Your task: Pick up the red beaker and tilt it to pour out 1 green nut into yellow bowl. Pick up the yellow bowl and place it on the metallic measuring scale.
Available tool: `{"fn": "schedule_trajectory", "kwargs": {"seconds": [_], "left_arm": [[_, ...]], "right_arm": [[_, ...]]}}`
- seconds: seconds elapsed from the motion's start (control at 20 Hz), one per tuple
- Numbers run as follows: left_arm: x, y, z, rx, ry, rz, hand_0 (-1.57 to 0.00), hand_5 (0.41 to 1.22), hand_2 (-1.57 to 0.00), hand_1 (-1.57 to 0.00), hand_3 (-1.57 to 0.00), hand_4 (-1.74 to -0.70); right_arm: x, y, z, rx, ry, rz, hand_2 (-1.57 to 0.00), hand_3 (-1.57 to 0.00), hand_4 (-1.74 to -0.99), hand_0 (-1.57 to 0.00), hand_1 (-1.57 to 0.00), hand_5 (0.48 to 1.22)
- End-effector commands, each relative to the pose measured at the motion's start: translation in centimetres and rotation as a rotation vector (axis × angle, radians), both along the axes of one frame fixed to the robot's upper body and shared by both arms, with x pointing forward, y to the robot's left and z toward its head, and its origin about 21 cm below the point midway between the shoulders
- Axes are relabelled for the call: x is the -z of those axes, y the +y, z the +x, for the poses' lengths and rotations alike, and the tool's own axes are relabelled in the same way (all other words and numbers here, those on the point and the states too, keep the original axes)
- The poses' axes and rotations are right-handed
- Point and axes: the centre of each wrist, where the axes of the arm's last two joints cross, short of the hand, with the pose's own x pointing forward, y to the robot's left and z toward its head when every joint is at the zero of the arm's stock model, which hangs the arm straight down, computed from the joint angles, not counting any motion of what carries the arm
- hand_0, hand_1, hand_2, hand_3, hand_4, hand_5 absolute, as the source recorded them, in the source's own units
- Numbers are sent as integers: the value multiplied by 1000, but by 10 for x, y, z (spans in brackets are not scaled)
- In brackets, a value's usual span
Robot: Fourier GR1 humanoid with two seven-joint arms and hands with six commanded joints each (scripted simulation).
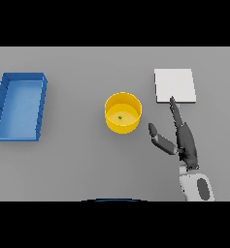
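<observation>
Right hand spread open, gripping nothing. Round yellow bowl just to its left, small green nut already inside. Flat pale metallic scale at my fingertips. I judge bowl pickup comes next.

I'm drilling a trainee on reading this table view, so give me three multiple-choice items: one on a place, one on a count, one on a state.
1. Where does the blue tray lie relative to the yellow bowl?
A. on the robot's left
B. on the robot's right
C. inside it

2. How many green nuts lie in the bowl?
A. none
B. one
C. three

3. The right hand is:
A. clasping the bowl
B. open, apart from the bowl
C. gripping the tray

Key: 1 A, tray at view's left. 2 B, a single green dot inside. 3 B, fingers straight, beside the bowl, fingertip at the metallic scale.
</observation>
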Motion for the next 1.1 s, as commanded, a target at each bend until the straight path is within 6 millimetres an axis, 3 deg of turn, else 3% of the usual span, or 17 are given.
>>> {"fn": "schedule_trajectory", "kwargs": {"seconds": [0.0,0.2,0.3,0.6,0.8,1.05], "left_arm": [[13,8,-4,-30,-10,-62,-1571,1221,-1571,-1571,-1452,-1741],[58,31,-22,-143,-17,-268,-1571,1221,-1571,-1571,-1474,-1741],[67,38,-35,-171,-30,-316,-1571,1221,-1571,-1571,-1479,-1741],[115,32,-76,-241,-37,-430,-1571,1221,-1571,-1571,-1445,-1741],[134,26,-93,-254,-49,-491,-1571,1221,-1571,-1571,-1512,-1741],[148,18,-109,-295,-21,-549,-1571,1088,-1571,-1571,-1552,-1741]], "right_arm": [[1,0,-2,-6,-6,3,1,1,-1053,1,1,651],[-2,0,-1,23,7,-54,1,1,-1052,1,1,648],[-2,-3,-1,14,-6,-59,1,1,-1046,1,1,649],[3,0,-5,-1,7,-53,1,1,-1020,1,1,646],[4,-6,-7,-15,-8,-38,1,1,-1004,1,1,648],[2,-9,-4,-7,-16,-40,1,1,-1012,1,1,648]]}}
